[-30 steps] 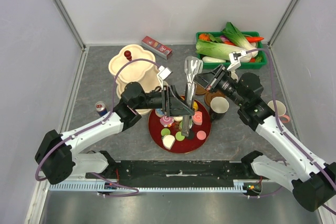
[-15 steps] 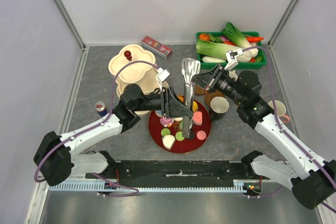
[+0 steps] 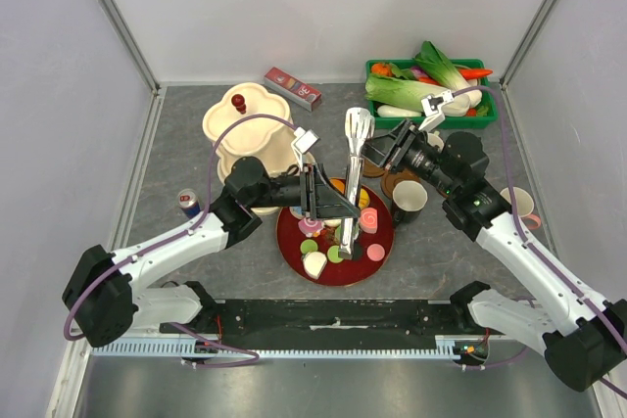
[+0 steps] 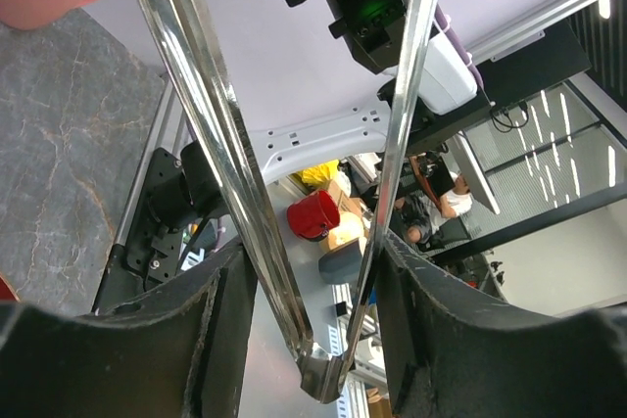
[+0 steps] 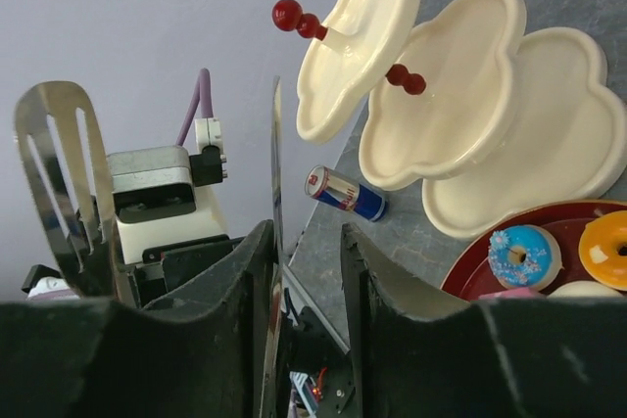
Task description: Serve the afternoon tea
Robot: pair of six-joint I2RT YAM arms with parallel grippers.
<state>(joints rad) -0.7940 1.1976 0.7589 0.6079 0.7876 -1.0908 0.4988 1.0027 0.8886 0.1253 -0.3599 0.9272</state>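
A pair of metal tongs [image 3: 350, 181] is held roughly level over the red plate [image 3: 286, 238], which carries small donuts and sweets [image 3: 369, 221]. My left gripper [image 3: 336, 205] is shut on the tongs near their hinge; in the left wrist view both tong arms [image 4: 227, 183] run between its jaws [image 4: 312, 254]. My right gripper [image 3: 371, 153] is open around the tip end; one tong arm [image 5: 276, 183] lies against one finger, with a gap to the other [image 5: 304, 234]. A black mug [image 3: 409, 198] stands beside brown coasters [image 3: 395, 181]. A blue donut [image 5: 524, 254] lies at the plate's edge.
A cream tiered stand [image 3: 247, 132] is behind the plate on the left, a drink can [image 3: 188, 203] left of it. A green crate of vegetables [image 3: 431, 91] sits at the back right, a red box [image 3: 293, 87] at the back, a pink mug [image 3: 520, 205] on the right.
My left gripper has closed on the hinge end of the tongs. My right gripper, shut on the tip end before, has opened. The tongs stay roughly level.
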